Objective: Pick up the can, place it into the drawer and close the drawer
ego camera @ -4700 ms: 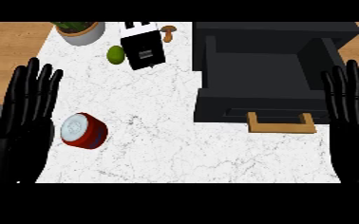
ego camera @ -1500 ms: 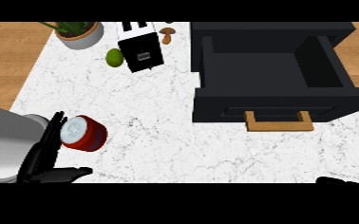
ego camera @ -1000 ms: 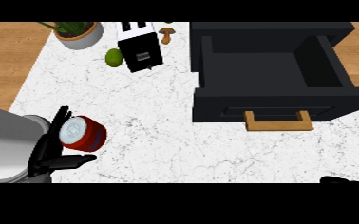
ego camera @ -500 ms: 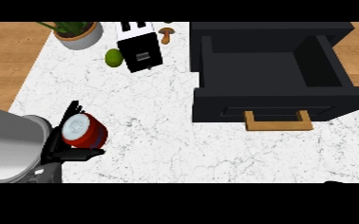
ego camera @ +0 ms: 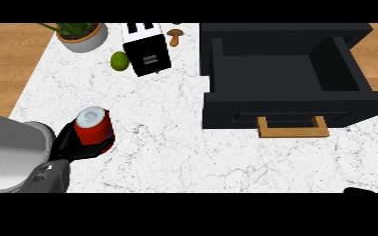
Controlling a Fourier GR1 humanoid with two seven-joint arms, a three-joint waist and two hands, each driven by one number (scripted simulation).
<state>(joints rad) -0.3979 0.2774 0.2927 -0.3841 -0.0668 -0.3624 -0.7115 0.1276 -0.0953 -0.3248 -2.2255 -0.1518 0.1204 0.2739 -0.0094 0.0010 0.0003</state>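
1. The grey left forearm (ego camera: 22, 152) comes in from the lower left corner, over the near left edge of the white marbled desk (ego camera: 162, 130).
2. The black left hand (ego camera: 70, 145) is clamped on the can (ego camera: 94, 127). Its fingers curl round the left side and lower part of the red body, and the pale round top is uncovered.
3. The can is at the desk's near left, well apart from the drawer and outside it. Its top faces up toward the view. I cannot tell whether its base rests on the desk or is clear of it, because the hand hides it.
4. At the far left corner stands a potted plant (ego camera: 83, 37), green leaves in a pale round pot.
5. Just right of the pot and nearer lies a small green fruit (ego camera: 119, 61), beside a black box (ego camera: 148, 57) that sits slightly turned, with black slots in a white top along its far end.
6. A small brown mushroom (ego camera: 176, 36) lies just right of the box's far end, near the desk's back edge.
7. The black drawer (ego camera: 280, 115) fills the right half, pulled open, its dark inside facing up.
8. A wooden handle (ego camera: 292, 128) is fixed to the drawer's front panel, on the near side.
9. Of the right hand (ego camera: 360, 190) only a dark sliver shows at the lower right corner. Its state cannot be told.
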